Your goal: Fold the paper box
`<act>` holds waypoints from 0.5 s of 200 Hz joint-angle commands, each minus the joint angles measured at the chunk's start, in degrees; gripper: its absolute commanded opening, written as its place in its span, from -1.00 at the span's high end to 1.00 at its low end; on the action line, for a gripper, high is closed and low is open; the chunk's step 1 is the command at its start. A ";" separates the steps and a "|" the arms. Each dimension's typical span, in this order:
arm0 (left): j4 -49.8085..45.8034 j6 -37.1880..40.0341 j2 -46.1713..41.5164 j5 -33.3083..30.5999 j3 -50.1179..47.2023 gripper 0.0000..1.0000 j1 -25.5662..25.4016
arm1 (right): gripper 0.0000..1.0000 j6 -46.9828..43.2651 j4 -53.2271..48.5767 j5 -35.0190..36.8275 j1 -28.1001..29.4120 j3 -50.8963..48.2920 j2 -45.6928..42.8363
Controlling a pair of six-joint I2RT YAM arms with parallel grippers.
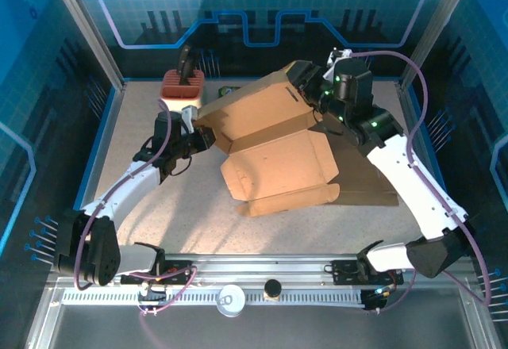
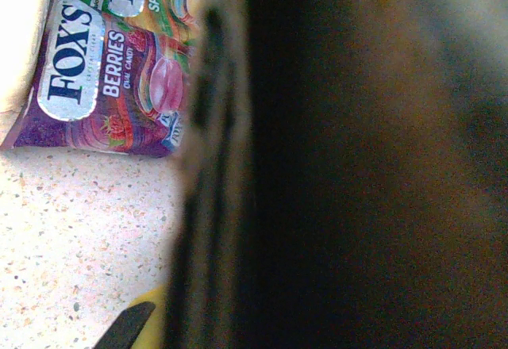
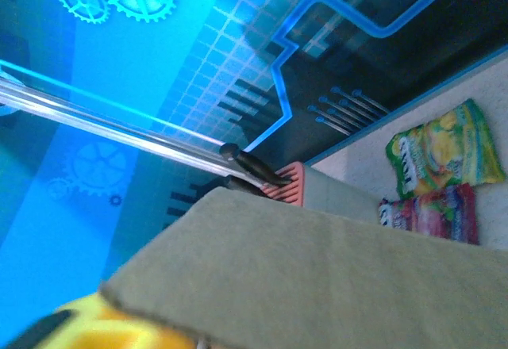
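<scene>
The brown paper box (image 1: pixel 278 159) lies half folded in the middle of the table, with its side walls raised and its flaps spread. My left gripper (image 1: pixel 200 133) is shut on the box's left corner. In the left wrist view that cardboard edge (image 2: pixel 214 166) stands dark and close in front of the camera, beside one black and yellow fingertip (image 2: pixel 127 329). My right gripper (image 1: pixel 311 89) is at the raised far right flap. That flap (image 3: pixel 333 278) lies across the right wrist view and hides the jaws, leaving one yellow finger (image 3: pixel 119 333) showing at the bottom left.
A pink-topped holder (image 1: pixel 182 83) with black handles stands at the back left, and candy bags (image 2: pixel 103 79) lie next to it behind the box. The enclosure's frame posts and walls close in the sides. A tape roll (image 1: pixel 232 299) and a black cap (image 1: pixel 272 289) sit on the near rail.
</scene>
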 commanded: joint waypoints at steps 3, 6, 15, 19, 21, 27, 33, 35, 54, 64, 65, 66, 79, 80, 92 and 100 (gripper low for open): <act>0.44 -1.45 -1.79 -0.03 0.33 1.00 -0.31 | 0.34 -2.37 -2.73 -3.39 -0.52 1.70 -0.60; 0.32 -1.50 -1.79 -0.12 0.45 1.00 -0.31 | 0.34 -2.55 -2.97 -3.57 -0.51 1.65 -0.64; 0.09 -1.72 -1.66 -0.25 0.72 1.00 -0.31 | 0.27 -3.95 -4.57 -4.56 -0.55 1.28 -1.62; 0.00 -1.84 -1.68 -0.34 0.82 1.00 -0.31 | 0.25 -4.55 -5.59 -4.88 -0.65 1.32 -1.97; -0.04 -1.92 -1.63 -0.37 0.86 1.00 -0.31 | 0.25 -4.85 -6.03 -4.95 -0.67 1.32 -2.10; -0.17 -2.15 -1.70 -0.53 1.01 1.00 -0.27 | 0.23 -5.91 -7.81 -5.28 -0.93 1.38 -2.79; -0.21 -2.35 -1.66 -0.63 1.15 1.00 -0.31 | 0.20 -7.16 -9.41 -5.57 -1.20 1.39 -3.61; -0.31 -2.37 -1.65 -0.64 1.16 1.00 -0.31 | 0.20 -7.32 -9.76 -5.55 -1.28 1.41 -3.72; -0.86 -2.69 -1.14 -0.77 1.74 1.00 -0.31 | -0.03 -11.91 -13.24 -6.70 -3.26 0.70 -7.44; -1.51 -2.65 -0.60 -0.63 2.25 1.00 -0.27 | -0.16 -14.68 -13.98 -9.08 -5.05 0.62 -9.24; -1.59 -2.65 -0.58 -0.66 2.28 1.00 -0.29 | -0.17 -14.99 -14.07 -9.33 -5.22 0.62 -9.34; -1.63 -2.65 -0.57 -0.64 2.34 1.00 -0.30 | -0.18 -15.27 -14.19 -9.67 -5.49 0.67 -9.48; -2.47 -2.49 -0.06 -0.45 3.03 1.00 -0.15 | -0.30 -18.99 -13.63 -14.50 -8.67 0.42 -11.77; -2.51 -2.48 -0.05 -0.44 3.07 1.00 -0.14 | -0.30 -19.21 -13.45 -14.98 -8.93 0.40 -12.01; -2.83 -2.62 0.58 0.35 3.62 1.00 0.27 | -0.36 -21.35 -10.60 -22.04 -13.14 -0.73 -14.06; -2.90 -2.75 1.15 1.09 4.01 1.00 0.59 | -0.40 -21.86 -7.73 -27.17 -16.24 -1.69 -15.44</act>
